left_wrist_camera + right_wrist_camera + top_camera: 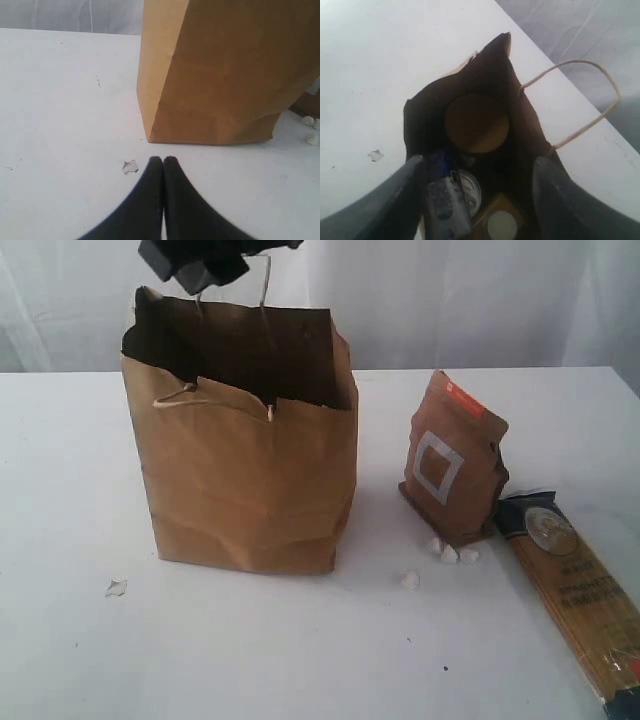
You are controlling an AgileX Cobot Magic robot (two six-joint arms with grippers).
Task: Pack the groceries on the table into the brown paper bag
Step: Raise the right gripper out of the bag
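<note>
The brown paper bag (pixel 250 490) was matt, creased kraft paper (rim torn rough). The brown pouch (pixel 450 460) looked matt too; the spaghetti pack (pixel 575 590) was glossy clear film. The table (pixel 300 640) was smooth, matt white. The pull-tab can (pixel 472 189) showed shiny metal.

Left hand (pixel 163 161) pressed closed; right hand (pixel 478 165) about half open, aimed downward.

You have soft, even light here. The white table (pixel 60 640) is bright and almost washed out toward the back. The brown paper bag (pixel 250 490) throws only a faint shadow, but its inside is very dark in the right wrist view. Close to the cameras, the left gripper (pixel 163 160) and the right gripper (pixel 479 160) look blurred.
</note>
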